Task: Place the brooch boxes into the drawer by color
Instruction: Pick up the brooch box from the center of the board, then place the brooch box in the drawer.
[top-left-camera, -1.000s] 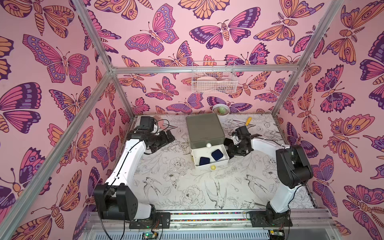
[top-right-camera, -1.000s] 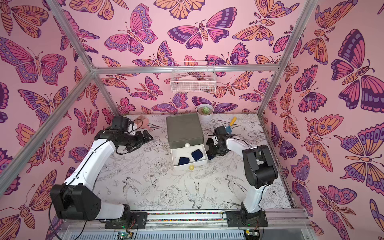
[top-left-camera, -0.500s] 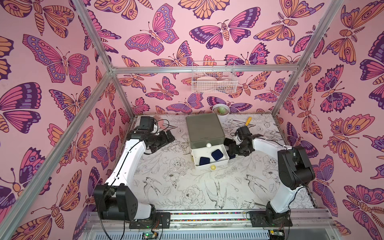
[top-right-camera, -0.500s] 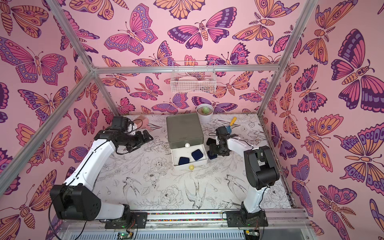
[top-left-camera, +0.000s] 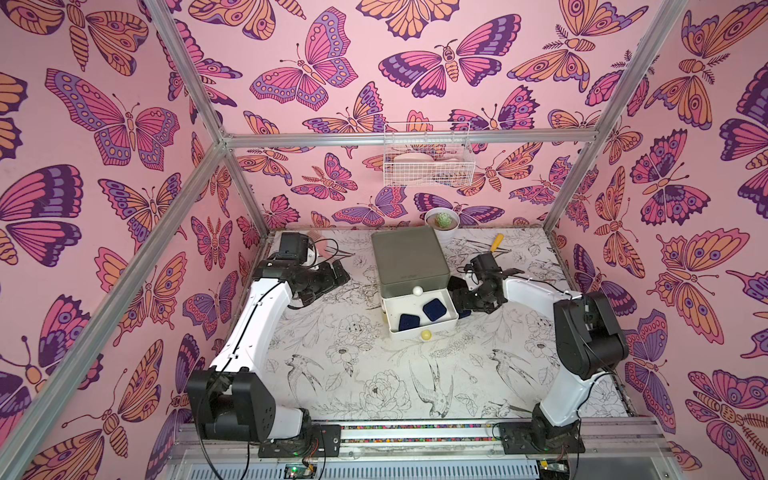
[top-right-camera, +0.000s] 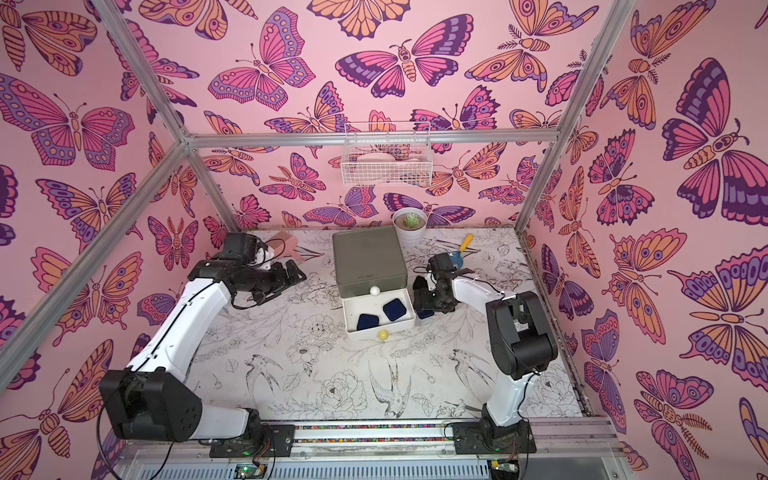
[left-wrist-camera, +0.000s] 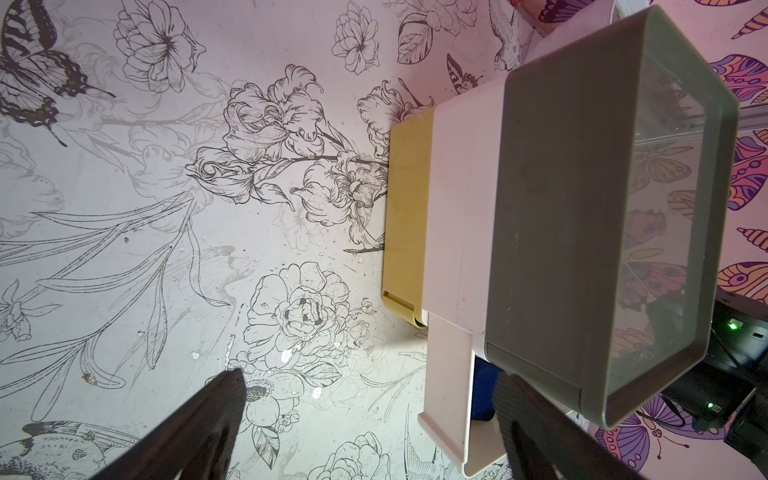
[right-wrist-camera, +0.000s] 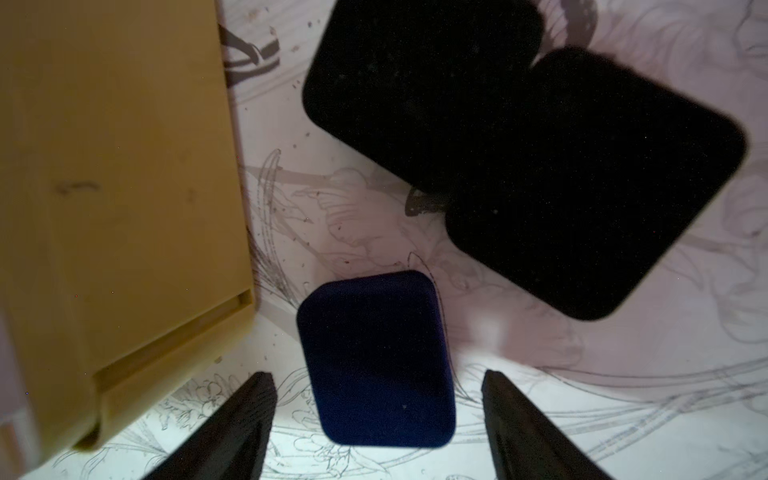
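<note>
Two black boxes (right-wrist-camera: 594, 187) just beyond navy box (right-wrist-camera: 374, 361)

Drawer chest (top-left-camera: 409, 259), white tier (top-left-camera: 405, 332) open, two navy boxes (top-left-camera: 434, 309) inside; third navy box (right-wrist-camera: 374, 361), seemingly two black boxes (right-wrist-camera: 582, 187), beside.

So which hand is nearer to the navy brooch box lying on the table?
Right. The right hand is at the navy brooch box, open fingers either side. The left hand is beyond the drawer chest, on its other side.
</note>
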